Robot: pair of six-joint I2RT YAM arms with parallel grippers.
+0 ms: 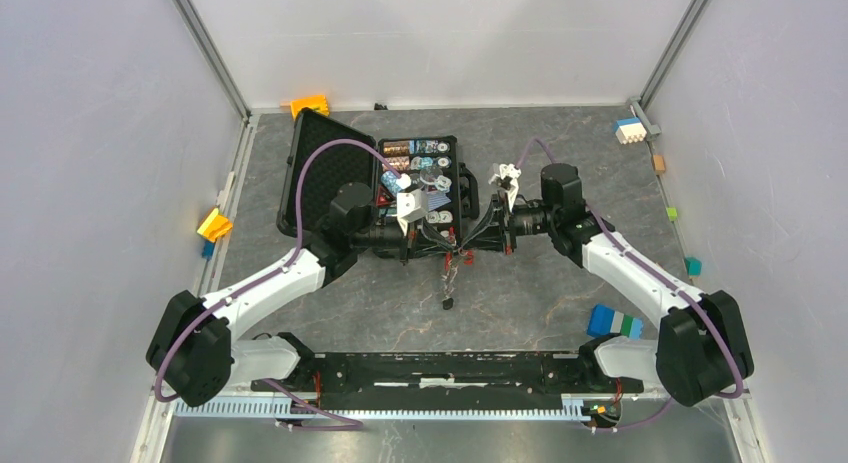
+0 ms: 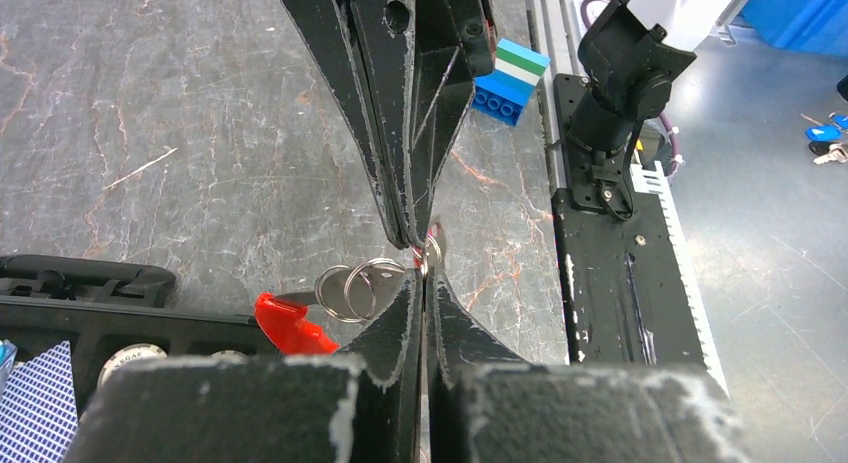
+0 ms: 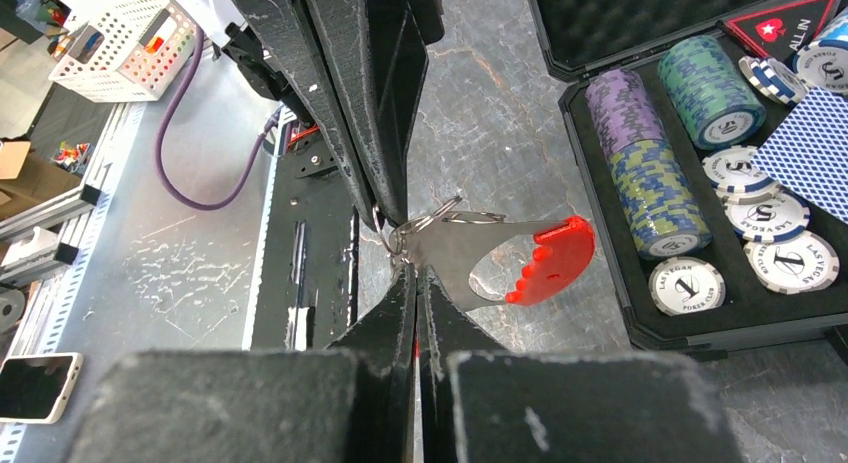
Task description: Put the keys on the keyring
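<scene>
Left gripper [image 2: 420, 279] and right gripper [image 3: 413, 269] meet tip to tip in mid-air — both pressed together on the thin silvery metal keyring [image 3: 450, 245] — its long red tag [image 3: 550, 253] pointing to 3 o'clock in the right wrist view

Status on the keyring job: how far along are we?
Done: the keyring is held clear of the table, its red-tipped metal piece sticking out beside it. In hand: left gripper and right gripper are both shut, tip to tip, pinching the ring. Left: no coloured-head key is visibly threaded on, so the threading looks outstanding.
</scene>
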